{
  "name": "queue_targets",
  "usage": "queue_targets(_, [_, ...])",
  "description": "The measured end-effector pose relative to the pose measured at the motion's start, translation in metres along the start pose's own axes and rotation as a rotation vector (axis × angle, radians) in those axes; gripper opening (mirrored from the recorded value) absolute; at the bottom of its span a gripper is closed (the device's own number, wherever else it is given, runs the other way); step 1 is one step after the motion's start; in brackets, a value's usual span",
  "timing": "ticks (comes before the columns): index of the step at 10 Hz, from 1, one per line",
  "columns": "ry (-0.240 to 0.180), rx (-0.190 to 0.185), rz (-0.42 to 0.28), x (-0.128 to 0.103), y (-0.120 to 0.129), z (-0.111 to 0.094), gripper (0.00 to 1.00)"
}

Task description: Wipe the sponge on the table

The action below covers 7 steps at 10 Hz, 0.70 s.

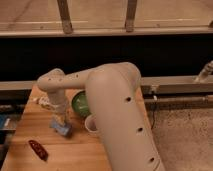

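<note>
Claw [60, 120], grip unclear, on sponge [63, 130] amid bare wood, apart from table [75, 155] edges.

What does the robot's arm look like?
The arm is fat, round and cream-coloured, like bent pipes, with small dark dots along it. No cables show on it. Its claw is pale too, down by the sponge on the table.
</note>
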Motion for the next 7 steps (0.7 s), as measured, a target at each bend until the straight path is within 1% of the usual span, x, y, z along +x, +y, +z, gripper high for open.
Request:
queue_targets(3, [-0.012, -0.015, 0.043, 0.0106, -0.0077, 0.0039, 0.64])
queue_targets(7, [-0.012, -0.016, 0.043, 0.0104, -0.0074, 0.0038, 0.64])
